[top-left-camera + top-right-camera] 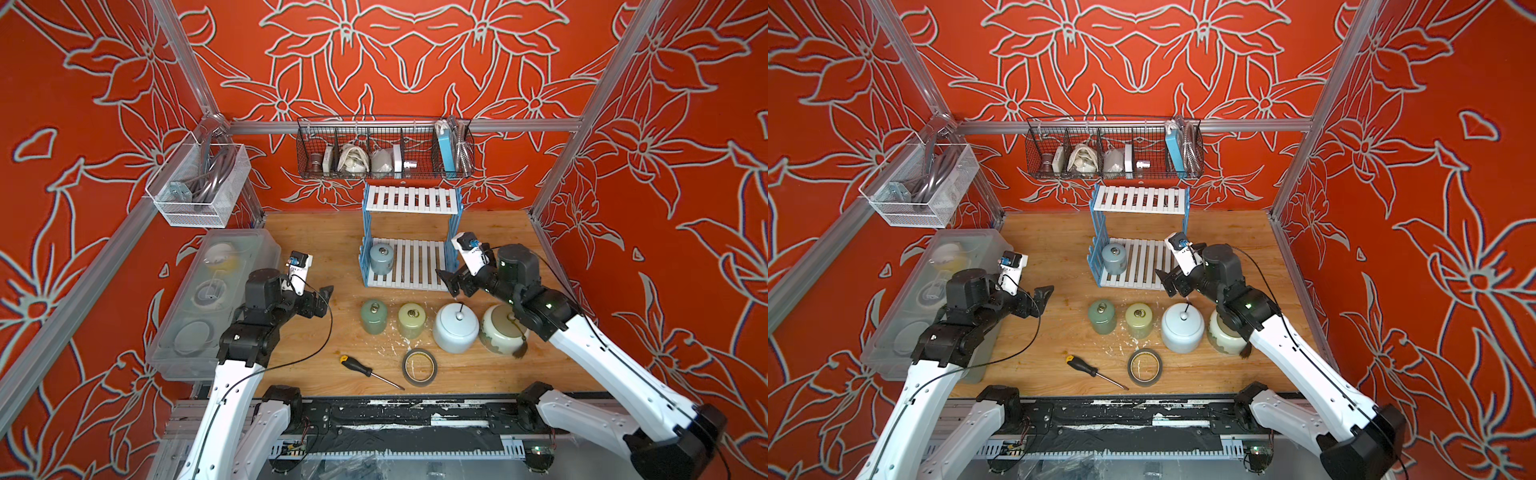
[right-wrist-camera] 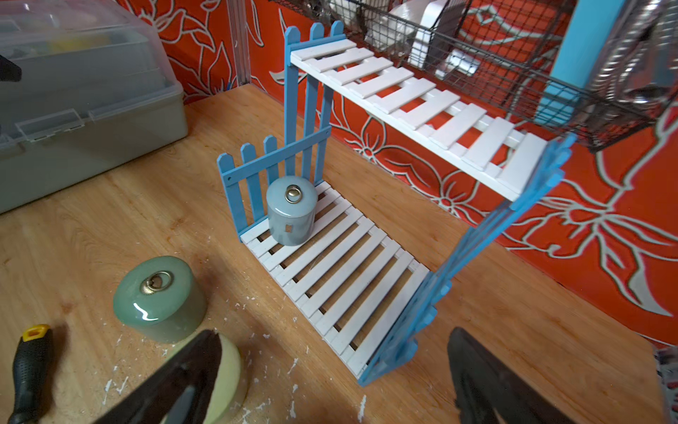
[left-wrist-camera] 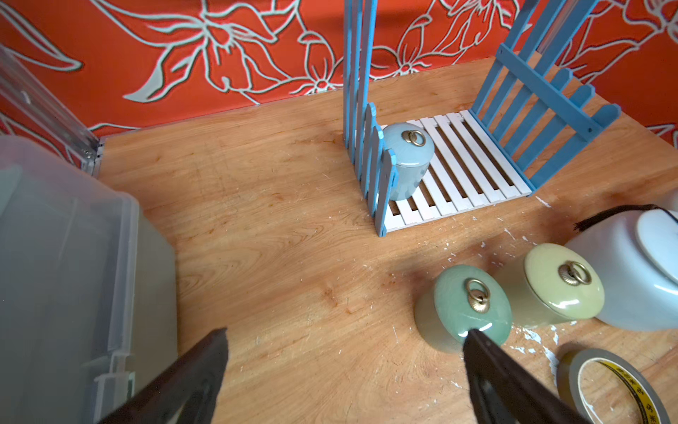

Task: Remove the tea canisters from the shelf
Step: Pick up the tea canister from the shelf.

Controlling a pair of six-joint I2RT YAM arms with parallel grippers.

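Observation:
The shelf [image 1: 419, 266] stands at the back middle of the wooden table. A grey-blue tea canister [image 1: 381, 258] [image 2: 291, 214] sits at the left end of its lower board; the top board is bare. In front of the shelf stand a sage green canister [image 1: 373, 317], a yellow-green one [image 1: 411, 320], a large white one [image 1: 456, 328] and a cream one with an olive lid [image 1: 500, 332]. My left gripper [image 1: 322, 299] [image 3: 346, 332] hovers open left of the sage canister. My right gripper [image 1: 449, 284] [image 2: 335, 332] is open at the shelf's front right corner, holding nothing.
A clear plastic bin [image 1: 216, 299] lies along the left edge. A screwdriver [image 1: 361, 368] and a grey tape roll [image 1: 419, 366] lie near the front. A black wire basket [image 1: 384, 149] hangs just above the shelf, a white mesh basket [image 1: 199, 183] on the left rail.

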